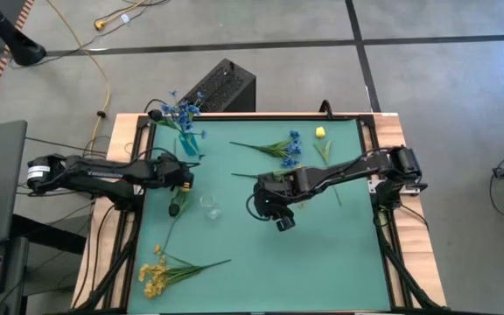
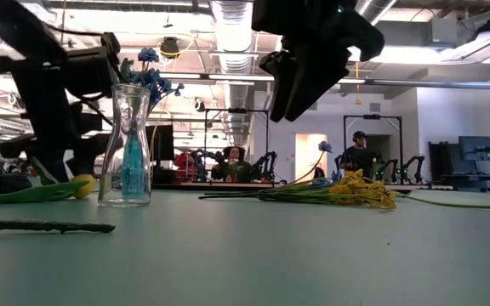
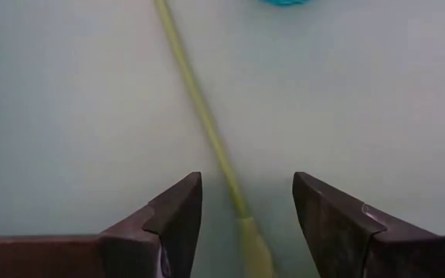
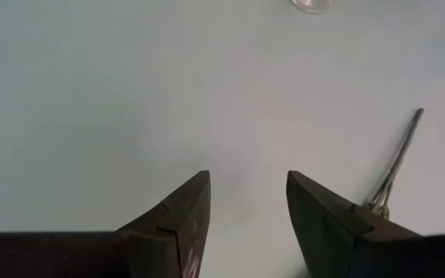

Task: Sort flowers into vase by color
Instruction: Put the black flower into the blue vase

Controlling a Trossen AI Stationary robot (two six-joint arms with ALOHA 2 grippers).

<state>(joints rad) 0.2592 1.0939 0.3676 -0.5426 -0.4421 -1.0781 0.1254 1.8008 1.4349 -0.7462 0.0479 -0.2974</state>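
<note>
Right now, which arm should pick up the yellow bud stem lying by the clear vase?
Left, probably. The left pincer is open directly over the yellow bud stem, its stalk running between the fingers. The right pincer, also open, hangs over bare mat farther from it, beyond the clear vase.

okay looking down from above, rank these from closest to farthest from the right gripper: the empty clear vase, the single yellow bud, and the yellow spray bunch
Measured from the right gripper, open over the mat's middle:
1. Empty clear vase, just toward the left arm's side.
2. Single yellow bud, near the far edge on the right arm's side.
3. Yellow spray bunch, at the near corner on the left arm's side.
</note>
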